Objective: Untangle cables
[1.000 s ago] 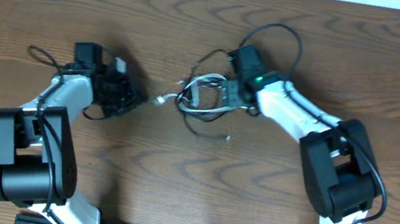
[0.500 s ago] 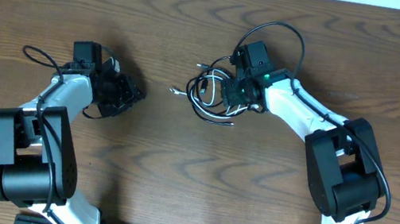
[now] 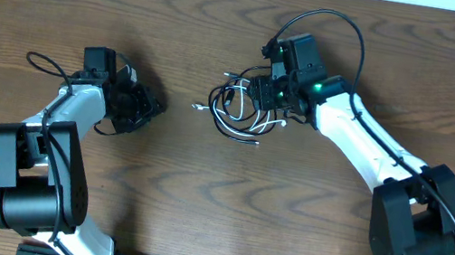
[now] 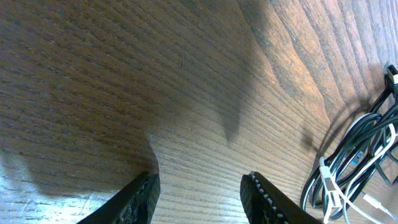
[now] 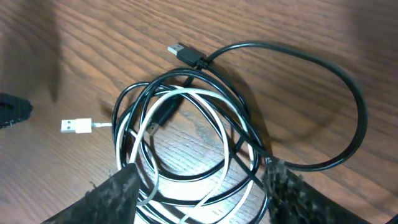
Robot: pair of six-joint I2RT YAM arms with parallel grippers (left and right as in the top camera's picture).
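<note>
The black cable (image 5: 292, 56) lies coiled on the table with the white cable (image 5: 217, 124) looped inside it. A black plug (image 5: 181, 52) points away from the coil, and the white plug (image 5: 76, 126) lies to its left. My right gripper (image 5: 202, 199) is open and empty, its fingers hovering over the far right side of the coil. Overhead, the tangled cables (image 3: 236, 118) lie just left of my right gripper (image 3: 264, 97). My left gripper (image 4: 199, 199) is open and empty, low over bare wood, with the cables (image 4: 351, 162) off to its right. It also shows overhead (image 3: 147, 106).
The wooden table (image 3: 198, 196) has a far edge against a white wall. The thicker black arm wire (image 3: 352, 37) arcs over the right arm. Another arm wire (image 3: 41, 61) loops left of the left arm.
The cable bundle has shifted a little right and toward the far side with my right gripper. The right arm then moved up. The left arm has hardly moved.
</note>
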